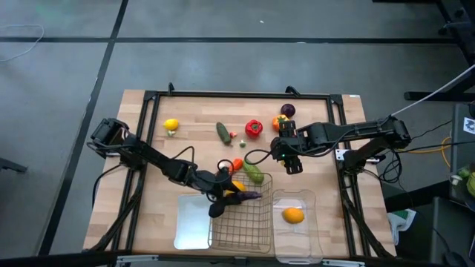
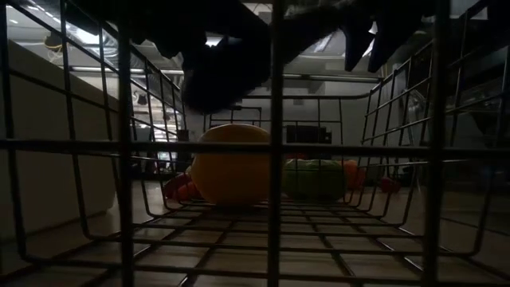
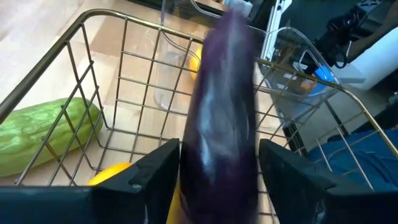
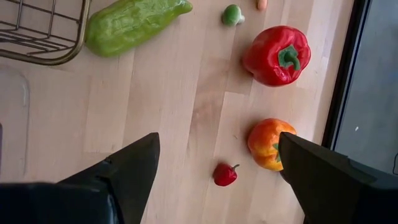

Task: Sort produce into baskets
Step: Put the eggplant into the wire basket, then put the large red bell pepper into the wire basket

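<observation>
My left gripper (image 1: 225, 190) reaches in from the table's left over the far end of the wire-mesh basket (image 1: 241, 222), shut on a purple eggplant (image 3: 221, 118). The eggplant (image 1: 249, 196) sticks out past the fingers over the basket. Below it a yellow piece (image 3: 112, 175) lies at the basket's far end. A flat white tray (image 1: 191, 222) lies left of the basket. To its right a clear bin (image 1: 298, 236) holds an orange (image 1: 294, 215). My right gripper (image 4: 219, 140) hangs open above bare wood, near a small red chili (image 4: 225, 175). My left gripper pinches the eggplant's near end (image 3: 214, 180) between its two fingers (image 3: 155, 177), one on each side. The fingers slant down from the table's left and lie along the eggplant. It points away from the gripper, lifted clear above the basket, and shows blurred.
Loose produce lies on the far half of the table: a lemon (image 1: 171, 124), a cucumber (image 1: 223, 132), a red pepper (image 4: 277, 55), an orange-yellow pepper (image 4: 268, 143). A light green cucumber (image 4: 134, 23) lies against the basket's far corner. A black frame (image 1: 223, 96) edges the table.
</observation>
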Controlling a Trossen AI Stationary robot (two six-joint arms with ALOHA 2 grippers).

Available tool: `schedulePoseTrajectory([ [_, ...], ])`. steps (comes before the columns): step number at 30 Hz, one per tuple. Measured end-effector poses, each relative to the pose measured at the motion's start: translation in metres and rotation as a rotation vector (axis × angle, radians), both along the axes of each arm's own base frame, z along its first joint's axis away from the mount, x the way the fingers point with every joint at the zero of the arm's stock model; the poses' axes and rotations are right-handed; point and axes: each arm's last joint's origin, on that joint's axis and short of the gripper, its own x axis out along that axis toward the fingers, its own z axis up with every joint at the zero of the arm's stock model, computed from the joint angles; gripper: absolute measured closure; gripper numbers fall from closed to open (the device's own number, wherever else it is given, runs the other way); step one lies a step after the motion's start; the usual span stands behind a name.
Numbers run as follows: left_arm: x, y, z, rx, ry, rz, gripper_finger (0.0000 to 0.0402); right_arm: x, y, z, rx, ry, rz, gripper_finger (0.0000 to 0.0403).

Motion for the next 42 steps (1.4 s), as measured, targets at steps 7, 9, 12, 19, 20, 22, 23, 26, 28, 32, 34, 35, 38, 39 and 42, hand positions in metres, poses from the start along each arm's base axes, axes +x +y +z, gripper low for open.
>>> schedulePoseTrajectory([
  [7, 0.000, 0.000, 0.000, -0.002, 0.001, 0.001, 0.0149, 0.000, 0.000, 0.000, 0.000, 0.000, 0.000, 0.0075],
  [9, 0.000, 0.000, 0.000, -0.002, 0.000, 0.001, 0.0143, 0.000, 0.000, 0.000, 0.000, 0.000, 0.000, 0.0075],
  [12, 0.000, 0.000, 0.000, -0.003, 0.000, 0.001, 0.0140, 0.000, 0.000, 0.000, 0.000, 0.000, 0.000, 0.0075],
  [19, 0.000, 0.000, 0.001, -0.006, -0.005, 0.002, 0.0139, 0.000, -0.001, 0.000, -0.012, 0.003, 0.007, 0.0075],
  [20, 0.000, 0.000, 0.001, -0.007, -0.005, 0.002, 0.0139, 0.000, -0.003, 0.000, -0.013, 0.004, 0.002, 0.0075],
  [22, 0.000, 0.000, 0.001, -0.007, -0.005, 0.001, 0.0139, 0.001, -0.009, 0.000, -0.013, 0.004, -0.018, 0.0075],
  [23, 0.000, 0.000, 0.001, -0.007, -0.006, 0.001, 0.0139, 0.001, -0.014, 0.000, -0.013, 0.005, -0.035, 0.0075],
  [26, 0.000, 0.000, 0.001, -0.007, -0.006, 0.002, 0.0139, 0.002, -0.031, 0.000, -0.010, 0.013, -0.072, 0.0075],
  [28, 0.000, 0.000, 0.001, -0.007, -0.006, 0.001, 0.0139, 0.003, -0.044, 0.000, 0.004, 0.008, -0.084, 0.0075],
  [32, 0.000, 0.000, 0.001, -0.007, -0.006, 0.001, 0.0139, 0.007, -0.068, 0.002, 0.028, -0.045, -0.099, 0.0075],
  [34, 0.000, 0.000, 0.001, -0.007, -0.006, 0.001, 0.0139, 0.008, -0.078, 0.003, 0.027, -0.078, -0.127, 0.0075],
  [35, 0.000, 0.000, 0.001, -0.007, -0.006, 0.001, 0.0139, 0.009, -0.081, 0.004, 0.025, -0.093, -0.139, 0.0075],
  [38, 0.000, 0.000, 0.001, -0.007, -0.005, 0.002, 0.0139, 0.010, -0.089, 0.005, 0.021, -0.125, -0.163, 0.0075],
  [39, 0.000, 0.000, 0.001, -0.007, -0.005, 0.001, 0.0139, 0.011, -0.091, 0.006, 0.019, -0.136, -0.170, 0.0075],
  [42, 0.000, 0.000, 0.001, -0.006, -0.005, 0.002, 0.0139, 0.011, -0.094, 0.006, 0.017, -0.149, -0.179, 0.0075],
])
